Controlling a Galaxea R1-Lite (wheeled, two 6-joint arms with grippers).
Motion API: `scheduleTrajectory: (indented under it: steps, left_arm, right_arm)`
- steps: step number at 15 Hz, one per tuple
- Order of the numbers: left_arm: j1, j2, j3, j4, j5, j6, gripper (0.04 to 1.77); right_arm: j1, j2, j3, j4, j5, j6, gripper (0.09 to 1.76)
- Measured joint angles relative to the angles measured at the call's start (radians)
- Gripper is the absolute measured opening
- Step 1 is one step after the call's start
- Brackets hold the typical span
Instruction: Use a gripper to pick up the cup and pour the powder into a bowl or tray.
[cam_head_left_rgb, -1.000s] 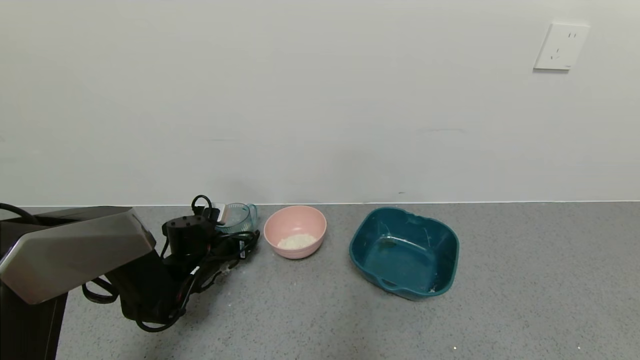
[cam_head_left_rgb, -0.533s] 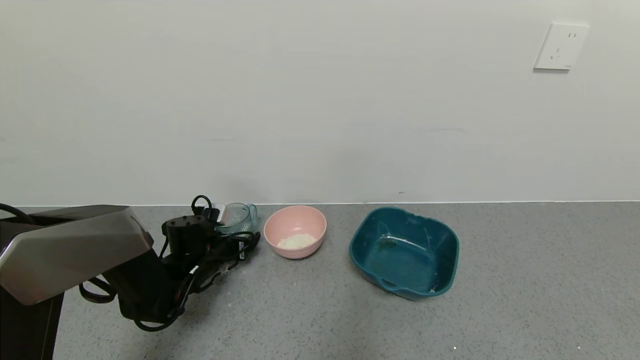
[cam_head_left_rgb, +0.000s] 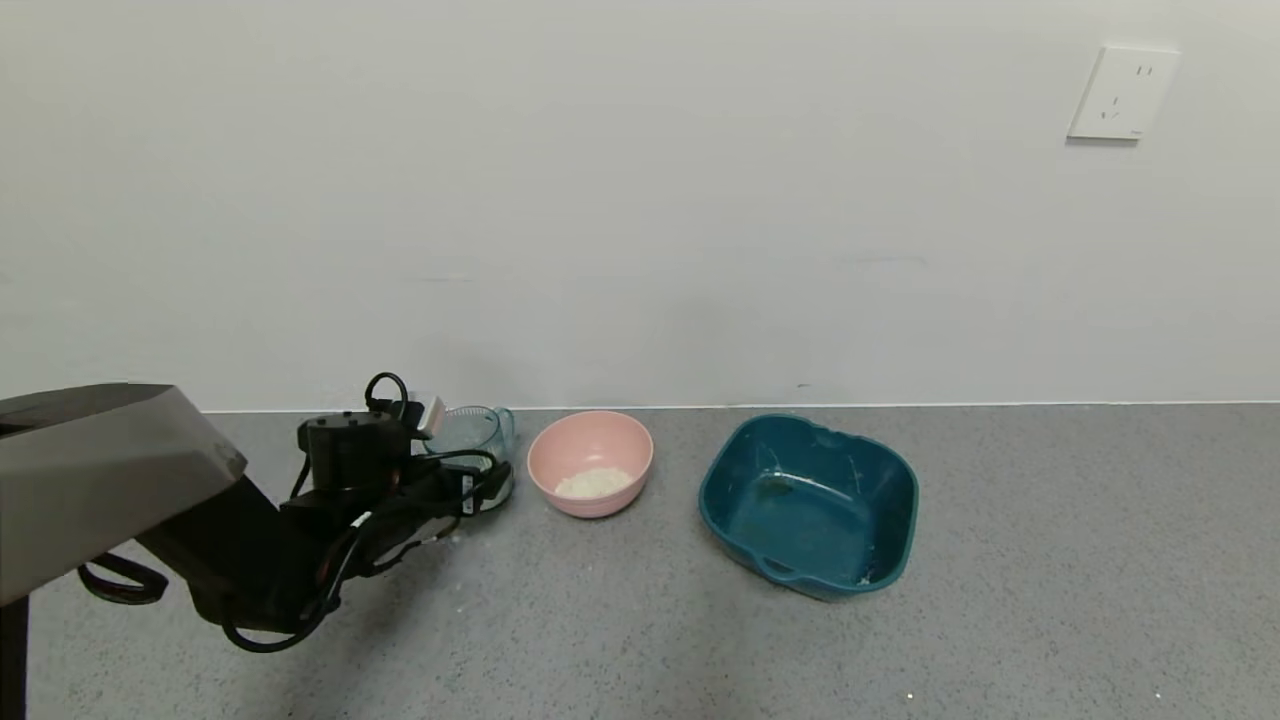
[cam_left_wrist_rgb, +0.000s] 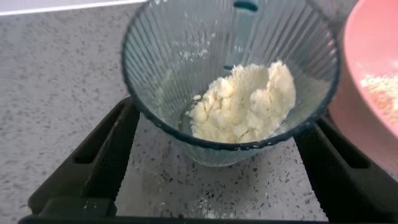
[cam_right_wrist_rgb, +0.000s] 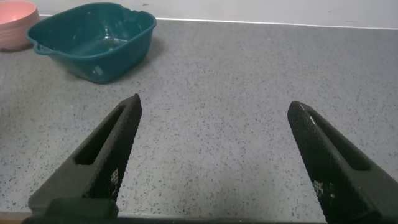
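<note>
I am seeing my left gripper (cam_left_wrist_rgb: 221, 165), jaws apart, sitting around the ribbed see-through cup (cam_left_wrist_rgb: 230, 81) holding lumpy white powder (cam_left_wrist_rgb: 242, 102)

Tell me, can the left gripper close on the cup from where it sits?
Probably yes: the left gripper is open, one finger on each side of the cup, nothing between; the pink bowl sits close beside it.
</note>
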Motion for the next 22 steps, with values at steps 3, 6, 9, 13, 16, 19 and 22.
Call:
scheduleTrajectory:
  steps: [3, 6, 9, 13, 16, 19, 22]
  left_arm:
    - [0.0, -0.118, 0.001, 0.127, 0.0, 0.0, 1.7]
    - [0.001, -0.275, -0.021, 0.327, 0.001, 0.005, 1.7]
    - [0.001, -0.462, -0.061, 0.541, 0.002, 0.01, 1.7]
    - [-0.002, -0.73, -0.141, 0.863, -0.005, 0.011, 1.71]
    - [-0.004, -0.917, -0.175, 1.039, -0.013, 0.011, 1.71]
    - [-0.007, -1.097, -0.165, 1.162, -0.035, 0.011, 1.71]
    - [-0.008, -1.27, -0.152, 1.27, -0.046, 0.012, 1.71]
  right_arm:
    - [0.0, 0.0, 0.0, 0.0, 0.0, 0.0, 1.71]
    - [0.0, 0.0, 0.0, 0.0, 0.0, 0.0, 1.71]
    - [0.0, 0.0, 0.0, 0.0, 0.0, 0.0, 1.71]
    - [0.0, 0.0, 0.0, 0.001, 0.0, 0.0, 1.71]
    - [0.0, 0.0, 0.0, 0.001, 0.0, 0.0, 1.71]
    - [0.0, 0.0, 0.0, 0.0, 0.001, 0.0, 1.71]
    - [-0.002, 0.0, 0.0, 0.0, 0.001, 0.001, 1.71]
